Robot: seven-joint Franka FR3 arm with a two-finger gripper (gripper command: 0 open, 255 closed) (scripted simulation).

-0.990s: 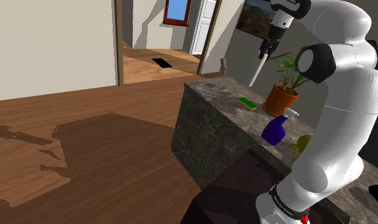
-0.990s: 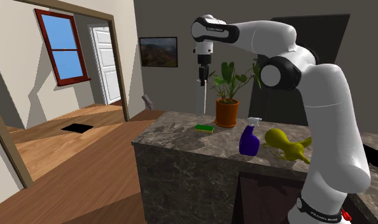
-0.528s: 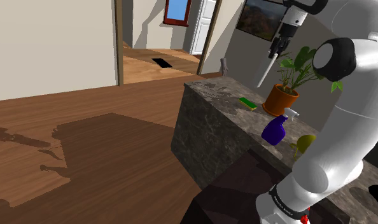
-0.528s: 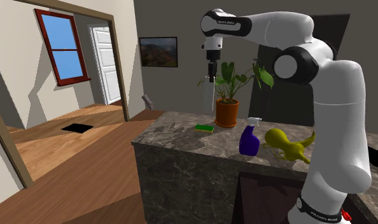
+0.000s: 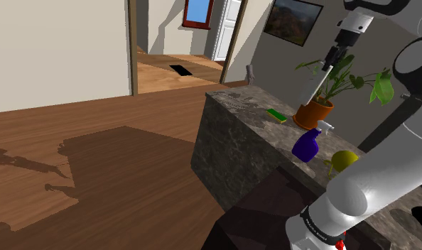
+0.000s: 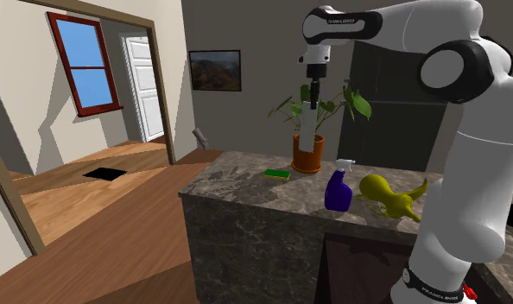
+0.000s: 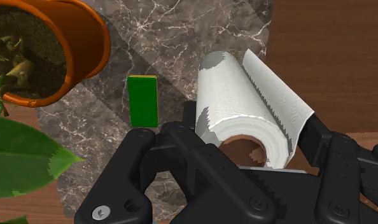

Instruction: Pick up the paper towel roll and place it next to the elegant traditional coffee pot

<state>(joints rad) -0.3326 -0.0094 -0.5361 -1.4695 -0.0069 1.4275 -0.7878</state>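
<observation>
We have the paper towel roll (image 6: 306, 129) clamped between the fingers (image 7: 318, 133) of the gripper (image 6: 313, 93). The jaws are closed on its sides, and it hangs below the hand, high over the counter (image 6: 246, 186) and in front of the potted plant (image 6: 307, 154). We judge the height is for clearance, to pass over the spray bottle (image 6: 337, 192) toward the yellow coffee pot (image 6: 383, 192), which stands close beside that bottle. A green sponge (image 7: 143, 100) lies below.

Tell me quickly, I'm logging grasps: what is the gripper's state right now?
Black two-finger gripper: closed on the white paper towel roll, held above the dark marbled counter.
</observation>
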